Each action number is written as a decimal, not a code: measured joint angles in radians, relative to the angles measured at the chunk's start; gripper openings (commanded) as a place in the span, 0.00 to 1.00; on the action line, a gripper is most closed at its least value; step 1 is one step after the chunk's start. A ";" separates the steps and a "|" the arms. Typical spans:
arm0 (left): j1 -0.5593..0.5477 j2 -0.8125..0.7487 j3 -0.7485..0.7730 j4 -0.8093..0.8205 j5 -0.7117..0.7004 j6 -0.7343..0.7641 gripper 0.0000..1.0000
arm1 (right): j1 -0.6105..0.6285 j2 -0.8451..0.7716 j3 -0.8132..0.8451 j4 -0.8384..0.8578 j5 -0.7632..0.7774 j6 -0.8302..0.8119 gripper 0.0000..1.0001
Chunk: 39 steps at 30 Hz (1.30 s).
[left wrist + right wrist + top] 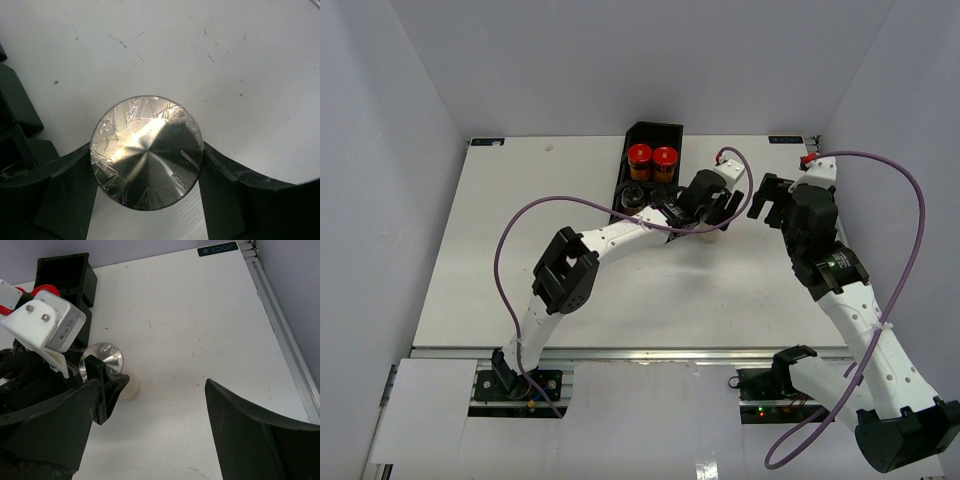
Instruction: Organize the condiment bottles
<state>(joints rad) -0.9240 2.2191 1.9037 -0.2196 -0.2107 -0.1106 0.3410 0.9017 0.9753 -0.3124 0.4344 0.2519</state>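
Note:
The cream bottle with a shiny silver lid (147,152) sits between the fingers of my left gripper (147,146), which touch it on both sides. In the top view this bottle (708,236) is just right of the black tray (667,131), under my left gripper (712,214). I cannot tell if it rests on the table. Two amber bottles with red caps (639,157) (664,158) stand in the tray's far part. One dark-capped bottle (633,195) shows in the tray nearer me; the left arm hides the rest. My right gripper (161,385) is open and empty, right of the cream bottle (102,359).
The tray (65,270) runs lengthwise at the back middle of the white table (520,250). My right gripper (775,200) is close to the left one. A metal rail (280,325) edges the table's right side; grey walls enclose it.

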 measured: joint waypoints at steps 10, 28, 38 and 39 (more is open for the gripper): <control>0.013 0.018 0.028 -0.007 0.015 -0.007 0.87 | -0.031 0.001 -0.009 0.001 -0.045 -0.001 0.91; 0.015 -0.051 0.024 -0.112 0.059 -0.045 0.98 | -0.041 0.045 0.090 -0.038 -0.140 -0.008 0.91; 0.072 -0.277 0.078 -0.252 0.060 -0.121 0.98 | -0.043 0.123 0.244 -0.088 -0.212 -0.024 0.90; 0.081 -0.295 0.077 -0.257 0.056 -0.128 0.98 | -0.044 0.155 0.267 -0.098 -0.231 -0.027 0.90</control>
<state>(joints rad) -0.8426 1.9238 1.9803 -0.4761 -0.1548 -0.2383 0.2972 1.0566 1.2419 -0.4106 0.2036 0.2249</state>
